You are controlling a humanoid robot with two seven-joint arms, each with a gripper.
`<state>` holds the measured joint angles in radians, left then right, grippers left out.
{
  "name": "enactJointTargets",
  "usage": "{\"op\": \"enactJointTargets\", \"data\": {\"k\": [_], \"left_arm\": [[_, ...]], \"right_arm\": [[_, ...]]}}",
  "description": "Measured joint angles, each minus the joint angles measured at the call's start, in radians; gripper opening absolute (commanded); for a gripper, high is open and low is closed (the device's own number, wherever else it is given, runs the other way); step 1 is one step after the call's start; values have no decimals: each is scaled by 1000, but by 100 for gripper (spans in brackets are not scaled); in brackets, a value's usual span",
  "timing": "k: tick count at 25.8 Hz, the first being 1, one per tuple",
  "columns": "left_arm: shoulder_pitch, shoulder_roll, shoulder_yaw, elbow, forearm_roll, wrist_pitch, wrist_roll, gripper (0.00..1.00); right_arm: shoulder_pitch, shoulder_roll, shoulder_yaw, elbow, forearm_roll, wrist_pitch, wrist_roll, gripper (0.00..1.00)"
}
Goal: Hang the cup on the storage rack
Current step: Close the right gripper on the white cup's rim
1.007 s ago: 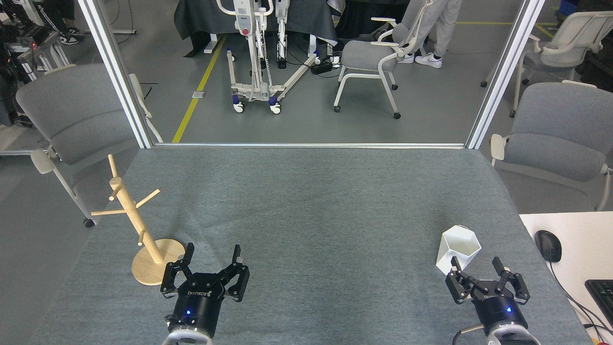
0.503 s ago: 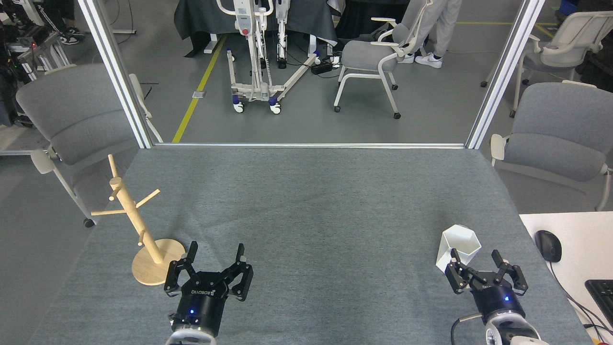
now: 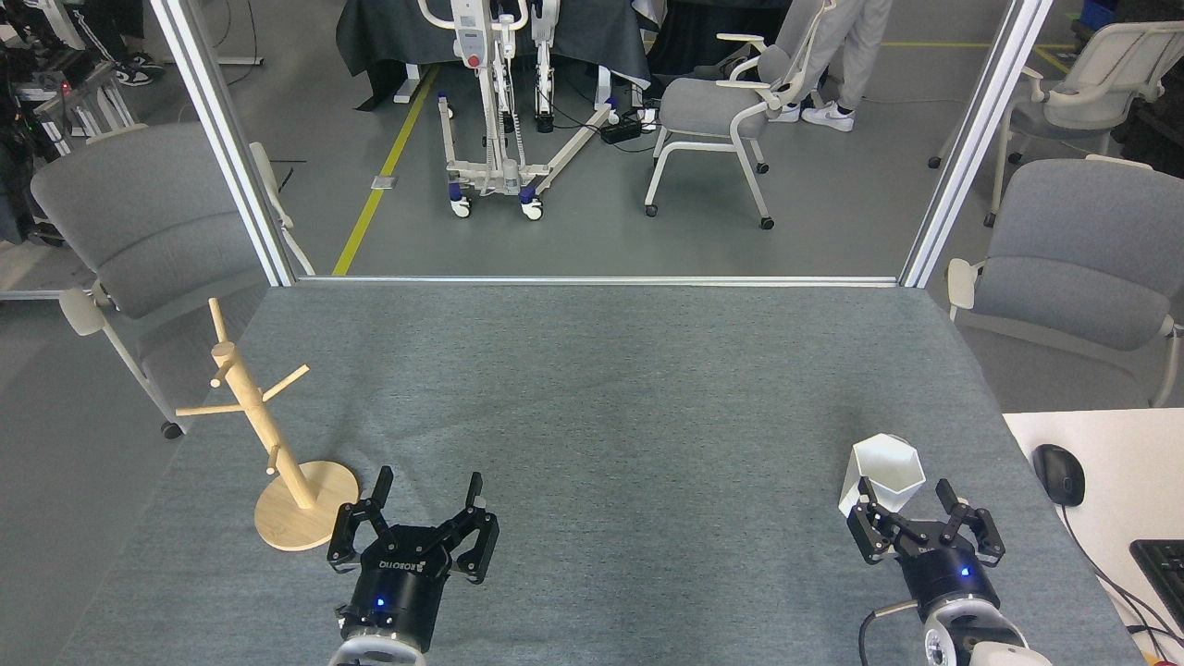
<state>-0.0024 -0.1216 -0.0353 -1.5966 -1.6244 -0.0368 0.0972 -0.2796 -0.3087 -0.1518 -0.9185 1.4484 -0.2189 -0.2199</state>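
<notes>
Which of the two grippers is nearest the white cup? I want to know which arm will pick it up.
The right gripper: its open fingers reach the near side of the white faceted cup. The left gripper sits across the table, beside the wooden mug tree.

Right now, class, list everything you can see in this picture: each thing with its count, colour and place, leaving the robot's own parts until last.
cup: one, white, table's near right, upright
rack: one, light wood, table's near left
table: one, grey cloth top, centre
chairs: four, grey and white, around and behind the table
lift frame: one, white, floor behind
mouse: one, black, white desk at right
keyboard: one, black, right edge
person's legs: one pair, grey trousers, top
left gripper: black, jaws open, right of the rack's base
right gripper: black, jaws open, at the cup
</notes>
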Motion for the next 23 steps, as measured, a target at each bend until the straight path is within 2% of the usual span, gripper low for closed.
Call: {"op": "enactJointTargets", "data": {"k": [15, 23], "left_arm": [[-20, -2, 2, 49, 0, 0, 2, 100], [-21, 0, 8, 52, 0, 0, 3, 100]], "right_arm": [[-9, 38, 8, 33, -8, 78, 9, 99], [-61, 46, 9, 85, -9, 117, 10, 99]]}}
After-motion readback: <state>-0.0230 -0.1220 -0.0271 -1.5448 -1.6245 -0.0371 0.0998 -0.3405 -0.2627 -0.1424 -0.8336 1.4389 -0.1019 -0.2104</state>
